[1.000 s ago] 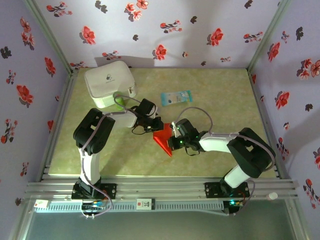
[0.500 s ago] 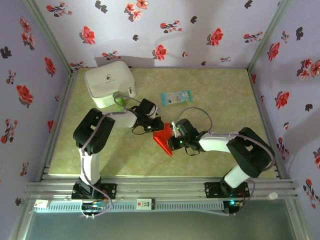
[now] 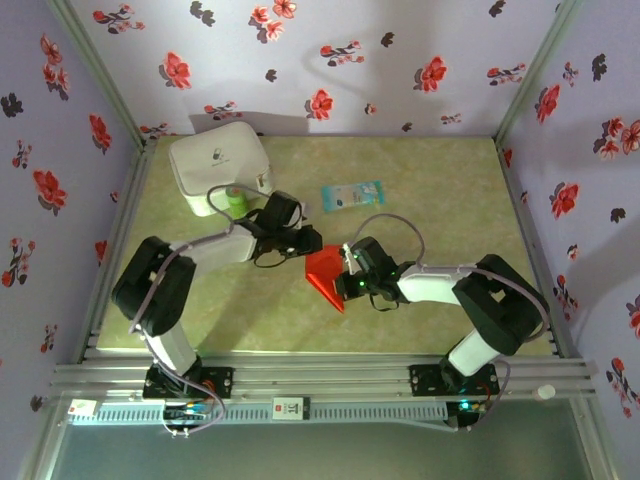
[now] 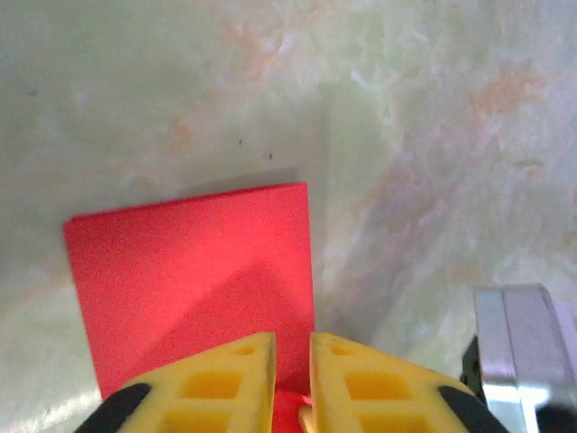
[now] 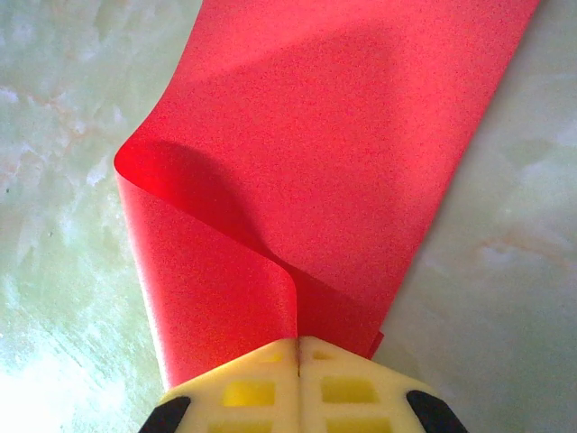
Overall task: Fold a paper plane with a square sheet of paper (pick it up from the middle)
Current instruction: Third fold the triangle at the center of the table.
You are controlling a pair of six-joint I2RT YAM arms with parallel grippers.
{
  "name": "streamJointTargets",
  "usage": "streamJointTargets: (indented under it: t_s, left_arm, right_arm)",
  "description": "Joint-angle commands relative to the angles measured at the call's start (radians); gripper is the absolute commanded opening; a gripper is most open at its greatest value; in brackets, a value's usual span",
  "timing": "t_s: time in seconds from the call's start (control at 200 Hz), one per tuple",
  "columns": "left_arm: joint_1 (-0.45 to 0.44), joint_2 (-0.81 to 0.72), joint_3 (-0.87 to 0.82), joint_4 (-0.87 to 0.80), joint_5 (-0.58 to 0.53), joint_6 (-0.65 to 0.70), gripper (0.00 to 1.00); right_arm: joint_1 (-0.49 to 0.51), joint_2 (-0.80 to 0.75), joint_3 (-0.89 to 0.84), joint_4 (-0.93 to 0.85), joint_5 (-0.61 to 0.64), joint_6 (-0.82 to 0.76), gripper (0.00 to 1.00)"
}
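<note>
While both arms reached inward from the near edge, the green marbled table lay as the broadest thing in the top view, walled on three sides by flowered panels. At its far left corner sat a white boxy case. The square sheet of paper, bright red and partly folded, lay near the table's middle between the two grippers, narrowing to a point toward the near edge. A pale blue packet rested apart from it, farther back and to the right of the case. The right gripper was at the sheet's right side, and in its wrist view the yellow jaws met with no gap, clamped on the paper where one layer curled up in a loop and ran down between them. The left gripper was at the sheet's far left edge; in its wrist view the jaws stood a narrow slit apart above a flat, square-cornered part of the red paper, with red showing at the bottom of the slit.
</note>
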Motion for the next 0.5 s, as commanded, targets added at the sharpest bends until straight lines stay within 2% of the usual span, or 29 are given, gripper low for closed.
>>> streamJointTargets:
  t_s: [0.0,0.08,0.235,0.495]
  left_arm:
    - [-0.019,-0.073,-0.106,0.099,0.007,-0.094,0.1]
    - [-0.032,-0.115,-0.179,0.184,0.014,-0.156,0.0]
    - [-0.077,-0.138,-0.324,0.441,0.023,-0.305,0.0]
    - [-0.143,-0.057,-0.405,0.65,-0.017,-0.429,0.0]
  right_arm:
    - [-0.009,0.021,0.014,-0.019,0.0,0.01,0.0]
    - [-0.009,0.017,0.016,-0.018,0.005,0.014,0.0]
    - [-0.009,0.016,0.02,-0.02,0.009,0.014,0.0]
    - [-0.009,0.016,0.021,-0.027,0.019,0.021,0.0]
